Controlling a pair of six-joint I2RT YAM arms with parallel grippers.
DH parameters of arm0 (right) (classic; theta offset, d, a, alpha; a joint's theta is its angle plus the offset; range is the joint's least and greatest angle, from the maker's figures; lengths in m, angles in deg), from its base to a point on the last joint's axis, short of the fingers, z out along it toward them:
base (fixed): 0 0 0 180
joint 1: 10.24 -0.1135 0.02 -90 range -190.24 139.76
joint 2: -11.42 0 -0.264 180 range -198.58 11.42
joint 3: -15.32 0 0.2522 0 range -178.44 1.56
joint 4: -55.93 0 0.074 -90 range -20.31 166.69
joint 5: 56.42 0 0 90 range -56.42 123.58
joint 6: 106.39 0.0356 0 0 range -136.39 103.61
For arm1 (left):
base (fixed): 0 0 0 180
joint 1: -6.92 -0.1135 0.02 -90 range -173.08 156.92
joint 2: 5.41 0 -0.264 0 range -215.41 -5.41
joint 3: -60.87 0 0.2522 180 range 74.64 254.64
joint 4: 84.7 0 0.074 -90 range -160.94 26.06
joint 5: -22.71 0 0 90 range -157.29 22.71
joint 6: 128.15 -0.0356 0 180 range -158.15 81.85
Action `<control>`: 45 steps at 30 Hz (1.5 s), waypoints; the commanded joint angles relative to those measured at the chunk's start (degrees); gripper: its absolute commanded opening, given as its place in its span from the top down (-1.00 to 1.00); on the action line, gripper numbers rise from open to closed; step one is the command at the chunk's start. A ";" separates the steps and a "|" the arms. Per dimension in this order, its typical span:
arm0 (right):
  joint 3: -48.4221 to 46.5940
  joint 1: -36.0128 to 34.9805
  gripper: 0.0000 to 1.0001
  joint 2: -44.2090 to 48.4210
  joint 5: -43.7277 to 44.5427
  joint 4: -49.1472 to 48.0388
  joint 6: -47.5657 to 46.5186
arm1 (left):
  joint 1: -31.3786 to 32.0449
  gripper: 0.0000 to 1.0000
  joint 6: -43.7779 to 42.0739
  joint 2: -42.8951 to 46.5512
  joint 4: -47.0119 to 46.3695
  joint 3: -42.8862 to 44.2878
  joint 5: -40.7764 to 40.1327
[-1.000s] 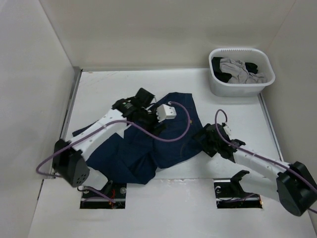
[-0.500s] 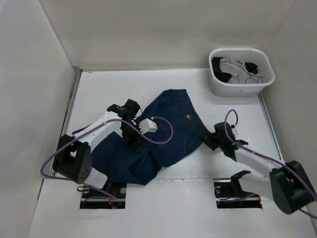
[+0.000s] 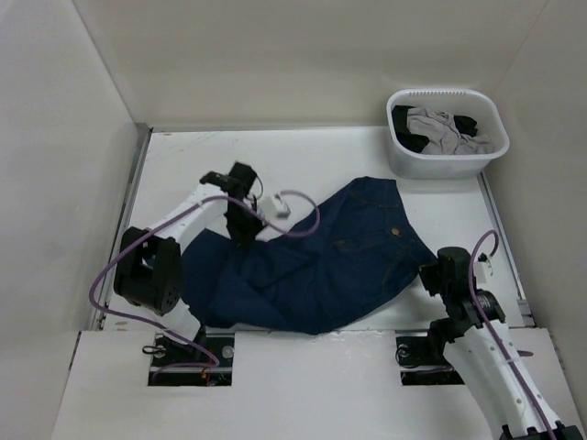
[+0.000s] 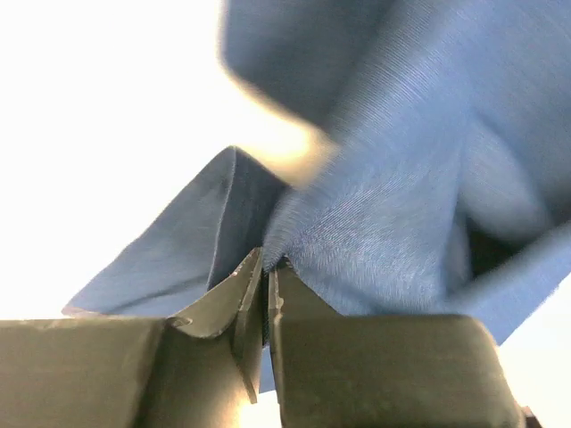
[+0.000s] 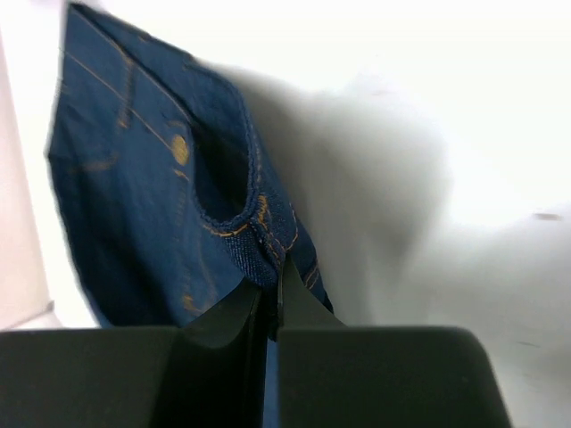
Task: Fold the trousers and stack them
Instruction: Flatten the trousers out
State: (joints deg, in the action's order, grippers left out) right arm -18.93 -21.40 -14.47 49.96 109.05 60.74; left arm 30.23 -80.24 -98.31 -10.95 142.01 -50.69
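from above, the white table (image 3: 229,156) carries the dark blue trousers (image 3: 321,266) spread across its middle and near part, long axis running from the near left up to the far right, waist end to the right, legs bunched and folded over to the left. a white basket (image 3: 431,167) sits in the far right corner with grey and black clothes (image 3: 445,131) in it, close to the trousers' far corner. the left arm (image 3: 188,215) reaches in over the left end of the cloth, its purple cable (image 3: 303,220) looping above the denim, and the left gripper (image 3: 243,229) is down on the leg end. the right gripper (image 3: 431,275) is at the waist edge by the table's near right. over to the left wrist: jaws pressed together on a pinch of blue cloth, the fabric rising in loose folds beyond the fingertips (image 4: 250,272). right wrist now: jaws clamped tight on a stitched edge with orange thread, a metal button (image 5: 180,149) showing further up the denim, white table beyond.
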 commanded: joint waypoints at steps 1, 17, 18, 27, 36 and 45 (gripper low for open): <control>-0.69 1.10 1.00 1.80 3.22 7.40 -1.71 | -5.33 1.00 7.09 -1.22 -19.17 13.80 -6.22; -2.71 1.79 1.00 -4.87 4.45 -3.14 -6.36 | -26.93 -0.33 4.81 -16.52 -27.30 33.52 -19.41; -3.23 2.76 1.00 -4.87 4.45 -2.97 -7.59 | -29.57 -0.32 5.34 -16.69 -26.33 33.52 -19.41; -7.37 12.78 1.00 -8.73 0.06 -5.33 -18.67 | -41.02 -0.25 13.60 -23.19 -18.24 31.77 -9.06; -12.38 13.58 1.00 -12.78 3.21 -2.18 -21.58 | -40.14 -0.16 18.88 -26.80 -14.20 29.31 -1.83; -14.05 13.75 1.00 -12.69 5.76 0.55 -20.52 | -41.37 -0.10 20.64 -31.64 -16.66 29.92 -7.11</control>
State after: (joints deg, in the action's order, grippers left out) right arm -29.97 -8.33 -27.41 52.49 109.15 40.37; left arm -10.35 -60.96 -129.52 -26.49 171.47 -57.01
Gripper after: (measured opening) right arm 0.040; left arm 0.549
